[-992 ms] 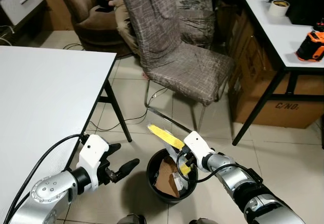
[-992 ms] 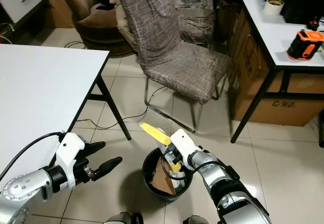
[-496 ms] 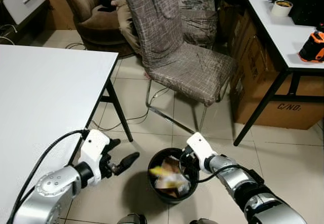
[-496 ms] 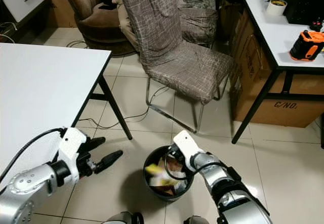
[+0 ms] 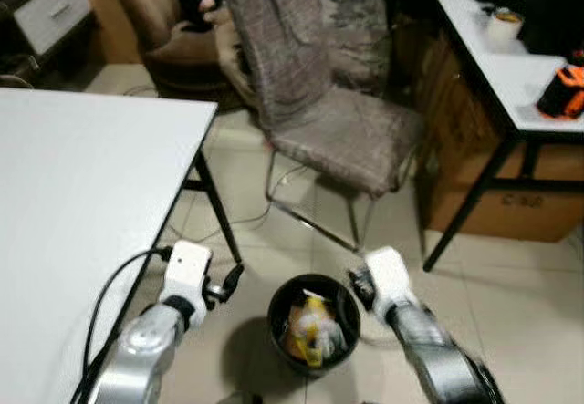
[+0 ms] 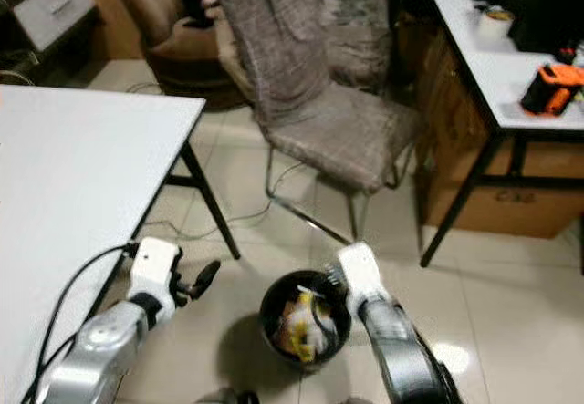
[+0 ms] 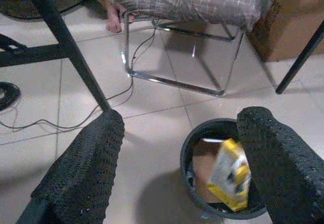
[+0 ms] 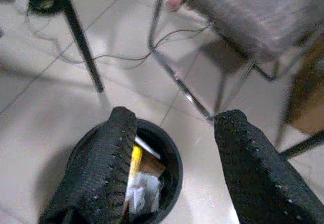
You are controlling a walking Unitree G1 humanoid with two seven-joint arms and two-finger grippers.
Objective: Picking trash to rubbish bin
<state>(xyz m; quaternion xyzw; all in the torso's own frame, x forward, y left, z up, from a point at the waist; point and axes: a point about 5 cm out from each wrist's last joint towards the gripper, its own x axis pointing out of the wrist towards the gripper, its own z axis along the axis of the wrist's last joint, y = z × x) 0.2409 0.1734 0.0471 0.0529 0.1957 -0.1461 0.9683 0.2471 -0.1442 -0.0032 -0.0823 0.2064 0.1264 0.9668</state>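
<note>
Trash lies inside the black rubbish bin (image 5: 313, 336), which stands on the tiled floor (image 5: 511, 304) near the robot, between its two arms: a yellow wrapper (image 7: 229, 175) rests upright on top of brown cardboard (image 7: 200, 167) and some pale crumpled paper (image 8: 143, 193). The right gripper (image 8: 172, 148) hangs just above the right side of the bin rim, its two black fingers spread apart and holding nothing. The left gripper (image 7: 187, 158) hovers to the left of the bin, close to the black leg of the white table (image 5: 82, 194), and its fingers are also released, with nothing between them. The white table takes the left part of the scene. Behind the bin, farther away, stands a chair with a grey checked cover (image 5: 319, 103) on a chrome frame, and a thin cable (image 5: 219, 231) runs over the tiles under it. A person's bare foot (image 7: 114, 23) rests on the floor beside the chair frame. On the right stands a second white desk (image 5: 511, 67) with an orange tool (image 5: 561, 91) and a roll of tape (image 5: 504, 28) on it, and a cardboard box (image 5: 497, 199) sits under this desk. A brown armchair (image 5: 169, 30) is at the far left.
</note>
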